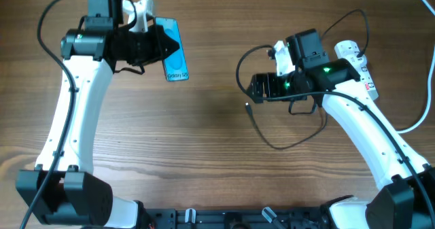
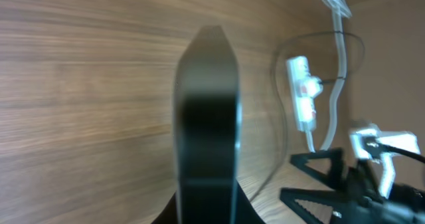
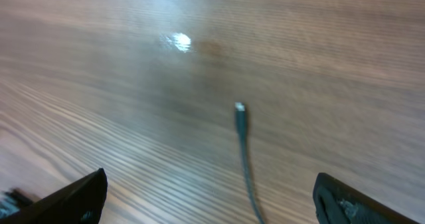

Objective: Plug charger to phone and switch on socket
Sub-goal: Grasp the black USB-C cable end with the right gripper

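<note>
From overhead, the left gripper (image 1: pixel 165 47) is seen closed on the left edge of the small rectangular teal-screened phone (image 1: pixel 178 59), near the far side of the brown wooden table (image 1: pixel 204 141). The right gripper (image 1: pixel 253 87) is held spread near the silver-tipped connector (image 1: pixel 247 107) of the long thin black cable (image 1: pixel 272 142). The elongated white power strip (image 1: pixel 355 58) is partly covered by that arm.

In the left wrist view, the phone (image 2: pixel 206 117) is shown edge-on and blurred, pinched at its near end.

In the right wrist view, the fingers (image 3: pixel 73 201) are spread wide, and the connector (image 3: pixel 240 108) is seen lying on the table beyond them, untouched.
</note>
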